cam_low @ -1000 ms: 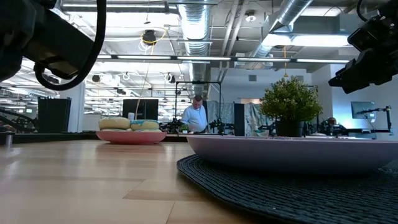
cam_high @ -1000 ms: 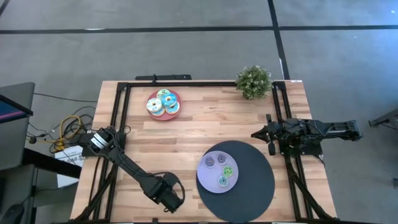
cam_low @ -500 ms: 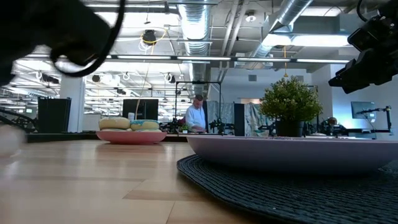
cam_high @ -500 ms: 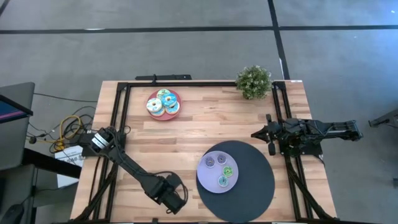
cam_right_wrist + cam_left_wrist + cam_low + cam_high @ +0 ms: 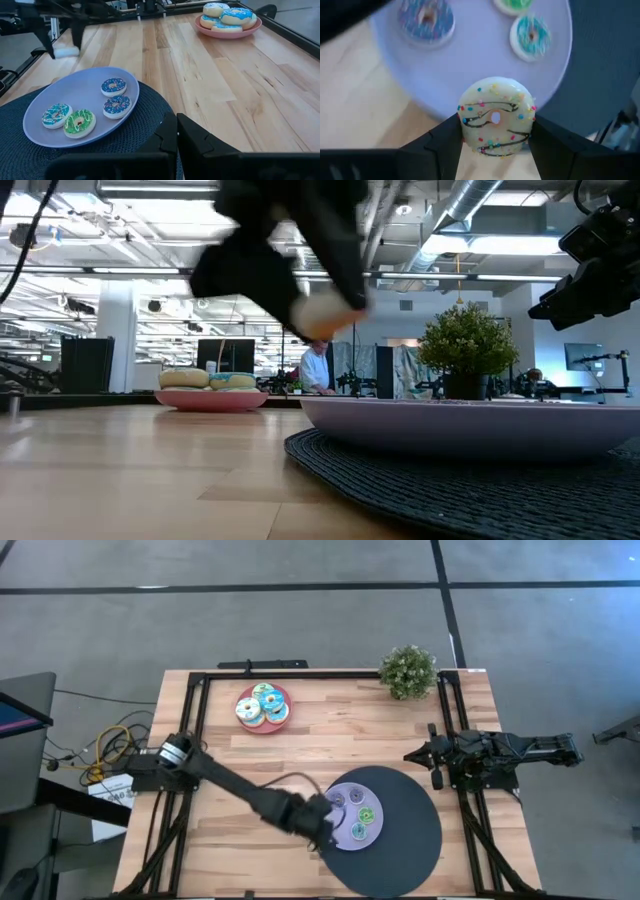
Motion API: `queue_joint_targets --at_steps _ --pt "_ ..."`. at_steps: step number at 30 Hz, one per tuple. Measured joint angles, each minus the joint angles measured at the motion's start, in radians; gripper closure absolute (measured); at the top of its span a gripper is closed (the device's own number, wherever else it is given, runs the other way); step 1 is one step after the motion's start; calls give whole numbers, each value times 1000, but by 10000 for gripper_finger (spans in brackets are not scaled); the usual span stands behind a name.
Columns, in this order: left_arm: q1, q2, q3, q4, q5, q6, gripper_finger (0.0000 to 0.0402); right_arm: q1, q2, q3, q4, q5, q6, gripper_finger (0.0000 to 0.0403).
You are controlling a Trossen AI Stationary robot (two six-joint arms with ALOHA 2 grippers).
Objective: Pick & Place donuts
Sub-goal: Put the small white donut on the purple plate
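1. White donut (image 5: pixel 496 117): cream icing, dark drizzle lines, coloured sprinkles, small hole. It's gripped between the fingers of the left pincer (image 5: pixel 495 137), held in the air over the near edge of the lavender plate (image 5: pixel 470 65).
2. On that plate, the right wrist view shows four small donuts: two purple donuts (image 5: pixel 114 86), a teal donut (image 5: pixel 56 114) and a green donut (image 5: pixel 79 122). The plate sits on a dark round mat (image 5: pixel 415 825).
3. Pink plate (image 5: pixel 262 724) at the table's (image 5: pixel 330 740) far side holds stacked light-blue iced donuts (image 5: pixel 227 12); exact count hard to tell.
4. Right pincer (image 5: pixel 176 131) parked at the table's right edge, fingers pressed together, holding nothing.
5. Left arm motion-blurred in the high and low views; its pincer is hard to make out there. Left wrist view cuts off the green donut.
6. Potted plant (image 5: pixel 408 671) at the far right corner.
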Motion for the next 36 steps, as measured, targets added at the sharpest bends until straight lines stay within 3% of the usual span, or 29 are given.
queue_joint_targets --at_steps 8,22,36 --pt "88 63 12 18 135 115 203 0 0 0 -4 0 0 403" --pt "127 71 13 85 199 283 203 0 12 -1 2 0 1 403" --pt "131 71 13 79 201 313 191 0 12 -1 1 0 0 403"
